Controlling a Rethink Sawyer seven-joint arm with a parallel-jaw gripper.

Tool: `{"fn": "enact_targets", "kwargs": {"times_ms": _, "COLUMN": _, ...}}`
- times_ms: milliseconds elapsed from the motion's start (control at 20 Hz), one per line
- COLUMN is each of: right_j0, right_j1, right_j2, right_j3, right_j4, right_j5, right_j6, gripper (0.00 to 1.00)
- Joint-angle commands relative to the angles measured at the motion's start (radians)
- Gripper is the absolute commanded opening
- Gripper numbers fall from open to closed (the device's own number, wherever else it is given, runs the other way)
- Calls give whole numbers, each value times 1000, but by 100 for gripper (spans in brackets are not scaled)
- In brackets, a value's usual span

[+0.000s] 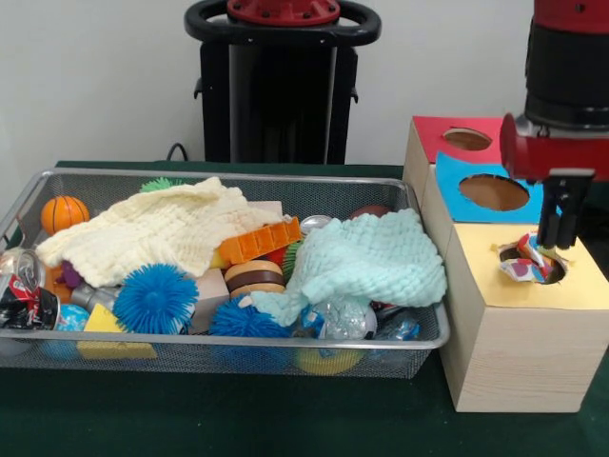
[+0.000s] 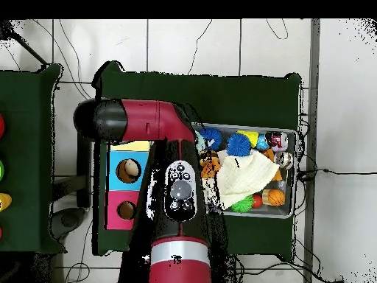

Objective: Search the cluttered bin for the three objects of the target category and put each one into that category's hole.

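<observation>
One item: we see a crumpled wrapper in the yellow hole.
End effector: pinching it.
Handling: we judge it light, crushable; hold an edge.

We see a table covered in dark green cloth, and two things rest directly on it. On the left of the front view sits a wire mesh bin, long and shallow, heaped with clutter. Just beside it on the right stands a wooden box with three coloured top panels, red farthest from us, blue in the middle, yellow nearest, each with a round hole. In the overhead view the green table surface shows around both the bin and the box, which lie side by side, and a second green-covered surface stands apart at the left edge.
</observation>
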Motion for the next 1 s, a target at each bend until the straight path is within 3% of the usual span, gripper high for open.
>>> {"fn": "enact_targets", "kwargs": {"times_ms": 50, "right_j0": -48, "right_j1": -118, "right_j2": 52, "right_j3": 82, "right_j4": 6, "right_j5": 113, "right_j6": 29, "gripper": 0}}
{"fn": "enact_targets", "kwargs": {"times_ms": 500, "right_j0": -38, "right_j1": -114, "right_j2": 50, "right_j3": 68, "right_j4": -10, "right_j5": 118, "right_j6": 56, "gripper": 0}}
{"fn": "enact_targets", "kwargs": {"times_ms": 1000, "right_j0": -44, "right_j1": 17, "right_j2": 53, "right_j3": 12, "right_j4": -41, "right_j5": 18, "right_j6": 59, "gripper": 0}}
